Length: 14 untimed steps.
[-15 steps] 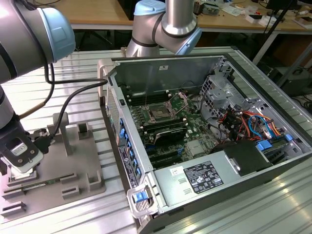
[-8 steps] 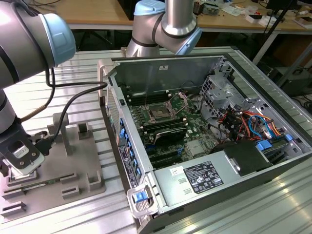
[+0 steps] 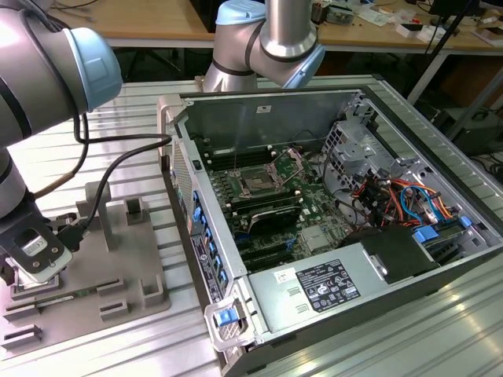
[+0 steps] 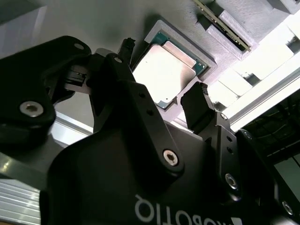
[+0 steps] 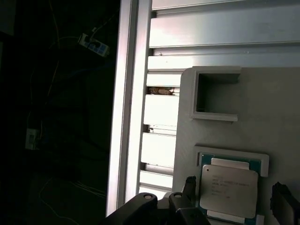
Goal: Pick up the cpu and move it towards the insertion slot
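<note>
The arm (image 3: 267, 35) drops in from the top of the exterior view, folds through a large joint in the upper corner at the exterior view's left, and turns its wrist down over the grey tray (image 3: 137, 263). The gripper (image 4: 162, 69) points straight at the tray, spread wide. Its black fingers (image 4: 199, 105) stand on opposite sides of the cpu (image 4: 165, 71) with a gap showing at each edge, so nothing is pinched. The cpu lies flat in a pale-rimmed recess of the tray, silver top up, and in the first wrist view it sits squarely between the two fingertips. A black cable (image 3: 118, 161) loops from the wrist toward the computer case (image 3: 267, 110). The tray rests on the slatted aluminium table (image 5: 211, 28), near the table's edge rail, with dark space beyond. Raised blocks (image 3: 135, 210) and the case's side wall stand between the tray and the insertion slot (image 3: 258, 182), which lies well apart on the motherboard, under the case's open top.
</note>
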Motion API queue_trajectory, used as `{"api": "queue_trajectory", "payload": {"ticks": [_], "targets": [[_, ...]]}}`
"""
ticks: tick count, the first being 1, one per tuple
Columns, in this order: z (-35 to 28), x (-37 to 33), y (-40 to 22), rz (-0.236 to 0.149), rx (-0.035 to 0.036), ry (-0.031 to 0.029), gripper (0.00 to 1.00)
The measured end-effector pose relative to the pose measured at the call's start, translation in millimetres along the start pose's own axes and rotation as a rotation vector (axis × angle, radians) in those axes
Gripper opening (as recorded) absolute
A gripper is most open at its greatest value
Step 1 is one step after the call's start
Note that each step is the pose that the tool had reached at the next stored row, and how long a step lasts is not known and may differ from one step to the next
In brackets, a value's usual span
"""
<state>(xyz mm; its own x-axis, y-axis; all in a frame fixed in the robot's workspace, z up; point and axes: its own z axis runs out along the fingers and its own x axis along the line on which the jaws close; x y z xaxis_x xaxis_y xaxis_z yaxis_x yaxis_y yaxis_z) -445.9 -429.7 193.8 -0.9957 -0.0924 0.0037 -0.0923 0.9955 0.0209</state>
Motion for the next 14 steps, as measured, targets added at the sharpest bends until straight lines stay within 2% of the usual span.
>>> {"api": "queue_trajectory", "payload": {"ticks": [5,14], "targets": [[4.3,0.8,2.7,0.000,0.0000,0.0000,0.69],[5.1,3.0,3.0,0.000,0.0000,-0.0007,0.69]]}}
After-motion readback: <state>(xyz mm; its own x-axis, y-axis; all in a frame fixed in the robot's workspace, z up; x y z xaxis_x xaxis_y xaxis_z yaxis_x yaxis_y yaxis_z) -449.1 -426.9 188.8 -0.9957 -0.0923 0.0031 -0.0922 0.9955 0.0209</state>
